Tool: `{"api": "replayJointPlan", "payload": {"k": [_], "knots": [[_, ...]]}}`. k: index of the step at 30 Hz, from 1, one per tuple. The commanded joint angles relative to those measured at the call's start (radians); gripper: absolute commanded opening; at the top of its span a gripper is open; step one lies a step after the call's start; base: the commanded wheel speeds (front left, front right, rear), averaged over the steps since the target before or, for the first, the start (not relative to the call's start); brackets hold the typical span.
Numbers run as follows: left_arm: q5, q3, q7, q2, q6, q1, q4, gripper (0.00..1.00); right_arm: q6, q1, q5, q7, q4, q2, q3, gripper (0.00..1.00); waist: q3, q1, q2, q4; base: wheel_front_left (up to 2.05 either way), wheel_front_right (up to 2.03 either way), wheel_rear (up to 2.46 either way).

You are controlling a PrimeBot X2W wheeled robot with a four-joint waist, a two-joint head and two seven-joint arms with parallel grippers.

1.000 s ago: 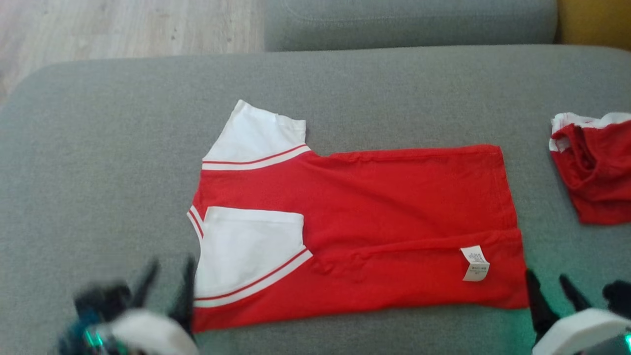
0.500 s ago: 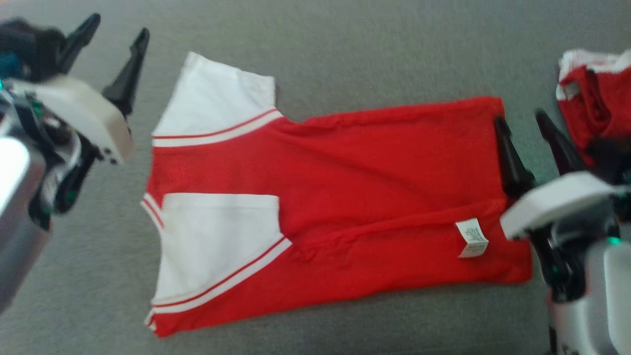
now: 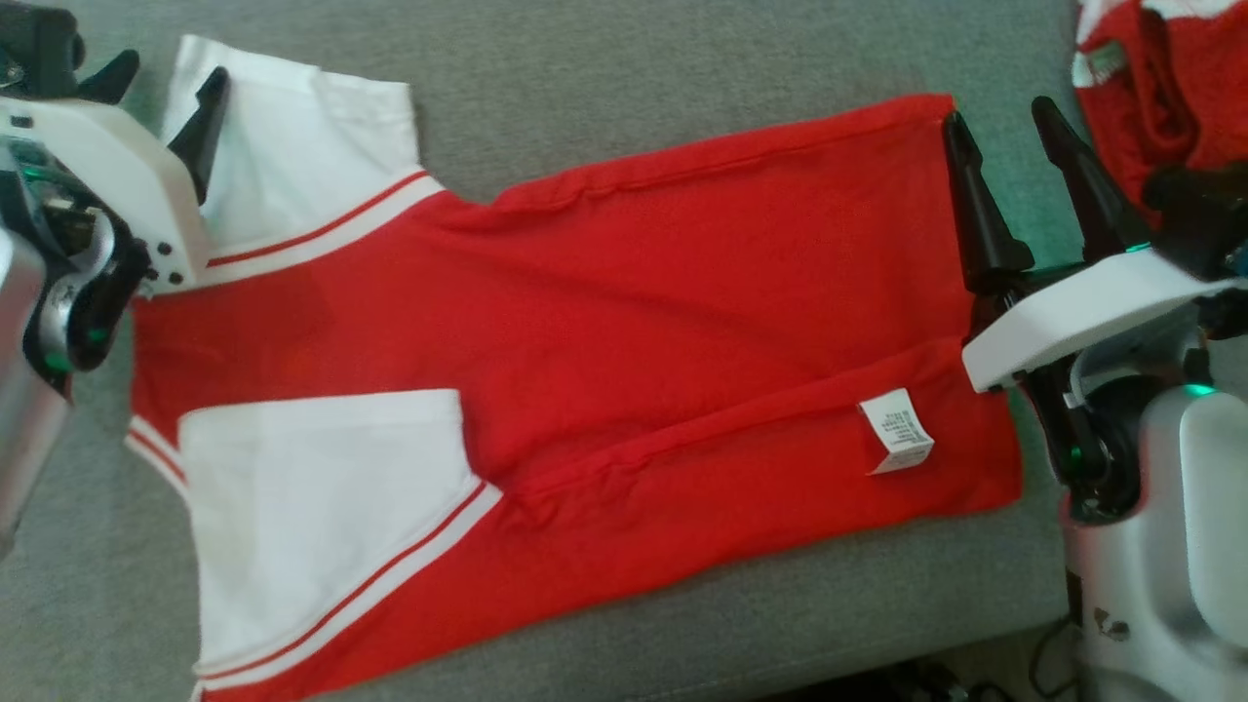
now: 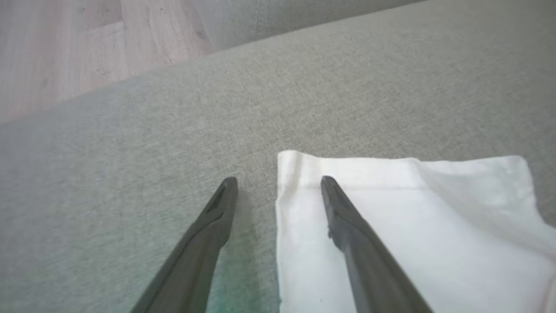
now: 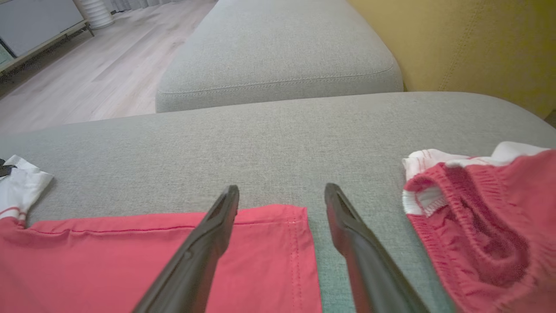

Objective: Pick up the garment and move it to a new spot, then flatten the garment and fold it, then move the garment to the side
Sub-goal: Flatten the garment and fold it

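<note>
Garment point(image 3: 624, 322), a red shirt with white sleeves, lay spread flat on the grey cushion point(image 3: 634, 58) in the head view, its care label point(image 3: 895, 431) showing near the hem. The left tool point(image 3: 171, 68) stood wide open and empty at the garment's far sleeve point(image 3: 302, 146), 1 finger over the white cloth. The right tool point(image 3: 996, 112) was also wide open, holding nothing, at the garment's far hem corner. A second red piece point(image 3: 1160, 88) lay crumpled just beyond the garment's hem.

In the left wrist view, the left tool point(image 4: 278, 179) straddled the edge of the sleeve point(image 4: 412, 226), with 1 finger above white cloth and 1 above bare grey cushion point(image 4: 130, 174).

In the right wrist view, the right tool point(image 5: 282, 187) straddled the hem corner of the garment point(image 5: 130, 261), with 1 finger over red cloth and 1 beyond the hem. The second red piece point(image 5: 478, 226) lay apart from the garment.
</note>
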Motion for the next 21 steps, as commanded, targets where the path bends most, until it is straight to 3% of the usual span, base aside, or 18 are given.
{"api": "replayJointPlan", "payload": {"k": [1, 9, 10, 11, 13, 14, 21], "knots": [[-0.008, 0.048, 0.01, 0.043, -0.002, -0.048, -0.012, 1.0, 0.007, -0.018, 0.006, -0.015, -0.03, -0.005, 0.025, 1.0, 0.017, -0.0003, 0.0001, -0.019, 0.0, 0.0, 0.0], [-0.044, 0.013, 0.095, 0.03, -0.045, -0.046, -0.008, 1.0, 0.007, -0.041, 0.009, -0.03, -0.007, -0.005, 0.022, 1.0, 0.023, -0.0003, 0.0001, -0.023, 0.0, 0.0, 0.0], [-0.047, 0.007, 0.108, 0.027, -0.047, -0.046, -0.013, 0.85, 0.007, -0.047, 0.008, -0.029, -0.006, -0.005, 0.022, 1.0, 0.023, -0.0003, 0.0001, -0.022, 0.0, 0.0, 0.0], [-0.048, 0.0, 0.12, 0.024, -0.048, -0.046, -0.017, 0.49, 0.007, -0.054, 0.005, -0.027, -0.003, -0.005, 0.022, 1.0, 0.023, -0.0003, 0.0001, -0.021, 0.0, 0.0, 0.0], [-0.044, -0.013, 0.14, 0.023, -0.052, -0.048, -0.026, 0.09, 0.007, -0.071, -0.003, -0.021, 0.005, -0.005, 0.025, 1.0, 0.024, -0.0003, 0.0001, -0.019, 0.0, 0.0, 0.0], [-0.039, -0.017, 0.142, 0.023, -0.052, -0.051, -0.031, 0.0, 0.007, -0.082, -0.009, -0.016, 0.011, -0.005, 0.028, 1.0, 0.025, -0.0003, 0.0001, -0.017, 0.0, 0.0, 0.0], [0.01, -0.004, 0.04, 0.008, -0.03, -0.082, -0.05, 0.0, 0.007, -0.189, -0.04, 0.091, 0.125, -0.059, 0.055, 1.0, 0.0, -0.0003, 0.0001, 0.022, 0.0, 0.0, 0.0]]}}
